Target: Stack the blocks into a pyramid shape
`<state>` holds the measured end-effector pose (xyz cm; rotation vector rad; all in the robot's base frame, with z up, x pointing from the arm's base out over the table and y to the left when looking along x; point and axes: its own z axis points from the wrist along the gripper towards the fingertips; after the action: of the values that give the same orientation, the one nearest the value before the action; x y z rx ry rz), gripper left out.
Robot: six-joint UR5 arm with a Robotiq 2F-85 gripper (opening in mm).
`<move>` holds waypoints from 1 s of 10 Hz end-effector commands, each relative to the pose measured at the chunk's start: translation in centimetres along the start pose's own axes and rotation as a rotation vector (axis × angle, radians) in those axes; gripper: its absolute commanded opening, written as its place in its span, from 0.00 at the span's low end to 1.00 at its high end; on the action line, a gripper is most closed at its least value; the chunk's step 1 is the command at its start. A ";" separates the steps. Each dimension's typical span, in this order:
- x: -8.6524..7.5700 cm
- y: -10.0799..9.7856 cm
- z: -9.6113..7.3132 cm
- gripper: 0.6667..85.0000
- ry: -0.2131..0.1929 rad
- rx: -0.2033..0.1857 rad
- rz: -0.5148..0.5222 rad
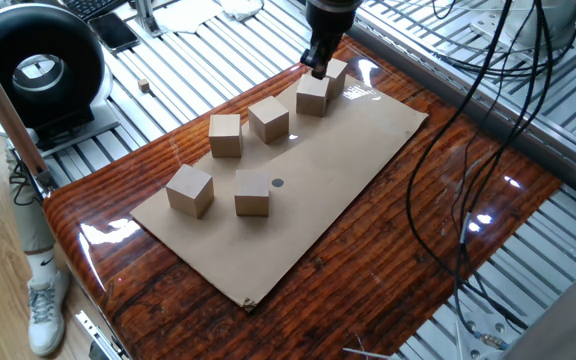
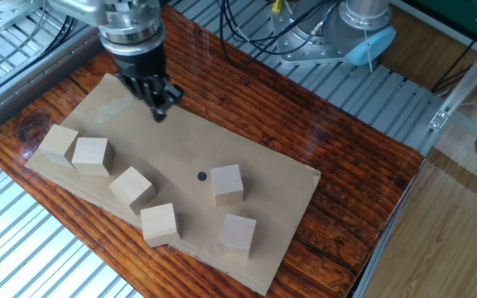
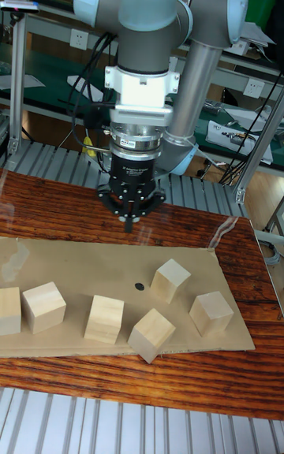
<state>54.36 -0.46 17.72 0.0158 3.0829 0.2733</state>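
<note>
- UR5 arm (image 3: 158, 20) hangs over the far side of the cardboard sheet (image 2: 247, 153); its gripper (image 2: 159, 110) is above bare sheet, fingers drawn together to a point, nothing between them
- wooden table (image 1: 388, 230) is glossy under the sheet; risk, as I judge it: a sideways shove on a block could slide the sheet and throw every block off its position
- six blocks all lie single on the sheet, none stacked; pyramid not begun; two at one end touch, end block (image 2: 56, 145) and its neighbour (image 2: 91, 155); risk: jaws coming down on one could clip or drag the other
- third block (image 2: 131, 186) and fourth block (image 2: 159, 223) sit skewed, near the sheet's edge; a grasp not squared to their faces may twist them, or nudge one off the edge
- fifth block (image 2: 227, 182) sits just beside a small dark spot (image 2: 202, 175); sixth block (image 2: 238, 233) is apart; easiest picks
- jaws must spread before any descent, else the tips strike a top face
- writing: none readable; blocks unmarked
</note>
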 end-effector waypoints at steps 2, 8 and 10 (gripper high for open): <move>-0.4 -3.3 -0.4 0.00 -0.024 0.125 0.100; 1.4 -9.4 1.3 0.01 0.131 0.224 -0.366; 0.3 -11.1 2.9 0.02 0.118 0.234 -0.431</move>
<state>53.51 -8.62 14.98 -0.4484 3.1350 -0.0802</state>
